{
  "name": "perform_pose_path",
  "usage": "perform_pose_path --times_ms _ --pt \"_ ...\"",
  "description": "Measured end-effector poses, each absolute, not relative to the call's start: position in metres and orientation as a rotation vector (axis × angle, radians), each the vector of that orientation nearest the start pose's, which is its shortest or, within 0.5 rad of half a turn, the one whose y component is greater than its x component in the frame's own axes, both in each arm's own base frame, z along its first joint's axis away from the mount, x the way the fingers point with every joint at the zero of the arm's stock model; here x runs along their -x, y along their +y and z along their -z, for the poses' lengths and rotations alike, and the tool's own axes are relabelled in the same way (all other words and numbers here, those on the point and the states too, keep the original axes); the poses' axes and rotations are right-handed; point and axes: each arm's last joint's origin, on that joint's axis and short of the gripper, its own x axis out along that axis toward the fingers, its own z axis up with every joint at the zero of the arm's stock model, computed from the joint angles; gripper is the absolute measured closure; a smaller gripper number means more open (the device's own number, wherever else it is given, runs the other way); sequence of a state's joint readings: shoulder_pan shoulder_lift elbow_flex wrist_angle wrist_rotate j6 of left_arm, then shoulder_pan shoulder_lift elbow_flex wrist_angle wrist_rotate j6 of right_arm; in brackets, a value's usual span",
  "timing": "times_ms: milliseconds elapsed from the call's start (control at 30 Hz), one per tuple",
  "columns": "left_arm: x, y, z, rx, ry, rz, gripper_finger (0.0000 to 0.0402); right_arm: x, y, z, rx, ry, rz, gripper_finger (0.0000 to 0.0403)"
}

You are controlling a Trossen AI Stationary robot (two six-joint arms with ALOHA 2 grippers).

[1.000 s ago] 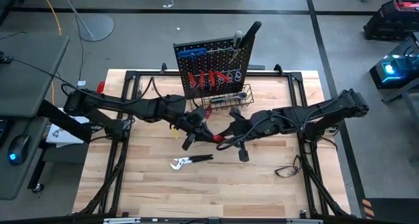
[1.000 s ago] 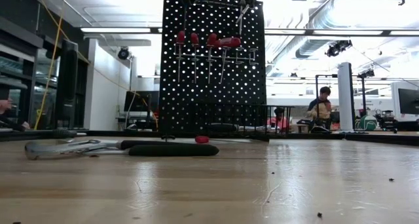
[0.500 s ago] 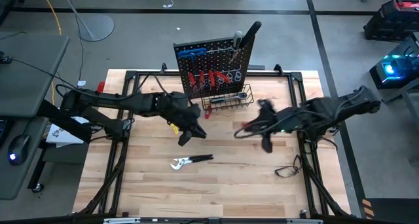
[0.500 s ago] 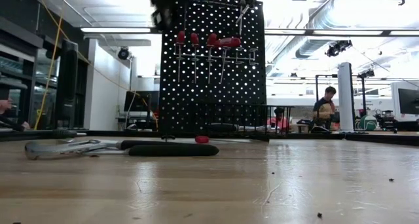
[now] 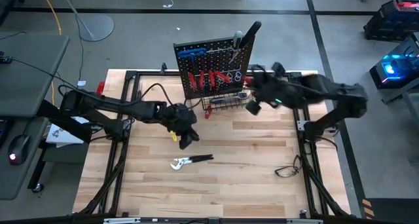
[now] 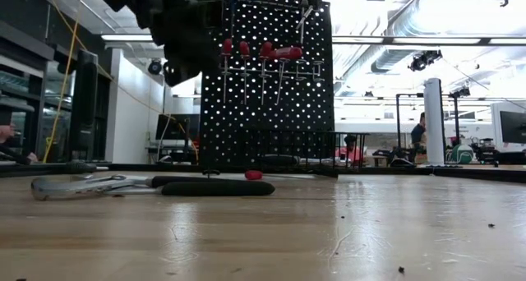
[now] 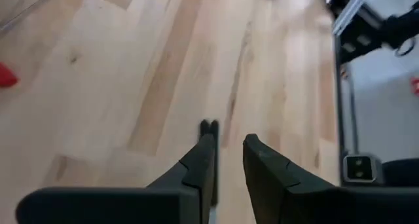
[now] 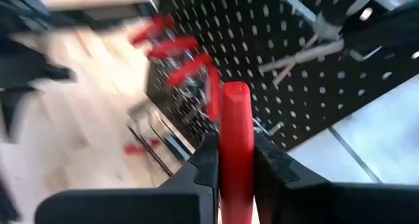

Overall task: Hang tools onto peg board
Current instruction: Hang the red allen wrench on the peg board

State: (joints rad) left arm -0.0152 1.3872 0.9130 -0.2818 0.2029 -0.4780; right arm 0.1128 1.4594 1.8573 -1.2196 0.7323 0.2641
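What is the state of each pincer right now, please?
Left pincer: slightly open, empty, above the table.
Right pincer: closed on a red-handled screwdriver, near the peg board.

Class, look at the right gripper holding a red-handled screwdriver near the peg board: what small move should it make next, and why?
Probably ease the right gripper closer to the peg board, lining the red-handled screwdriver up with a free spot beside the hanging ones. It is gripped but not yet hung.
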Motion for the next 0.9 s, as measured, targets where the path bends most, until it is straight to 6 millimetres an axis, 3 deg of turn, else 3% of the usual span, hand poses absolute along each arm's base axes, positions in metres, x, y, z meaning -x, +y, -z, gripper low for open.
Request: perform_pose_path --times_ms 167,367,600,900 --pt "-0.289 -0.019 -0.242 0.538 0.757 0.051 0.0332 -0.285 -0.02 -0.443 0.112 0.838 0.729 0.0364" --pt "-0.292 -0.03 -0.246 0.582 0.711 0.079 0.0332 -0.313 -0.041 -0.435 0.152 0.91 0.715 0.0364" --pt "-0.291 -0.041 -0.247 0.588 0.713 0.102 0.0332 -0.321 -0.058 -0.426 0.117 0.967 0.669 0.0364" --pt "-0.29 -0.049 -0.247 0.565 0.708 0.085 0.0332 -0.317 -0.082 -0.424 0.055 0.986 0.651 0.0364"
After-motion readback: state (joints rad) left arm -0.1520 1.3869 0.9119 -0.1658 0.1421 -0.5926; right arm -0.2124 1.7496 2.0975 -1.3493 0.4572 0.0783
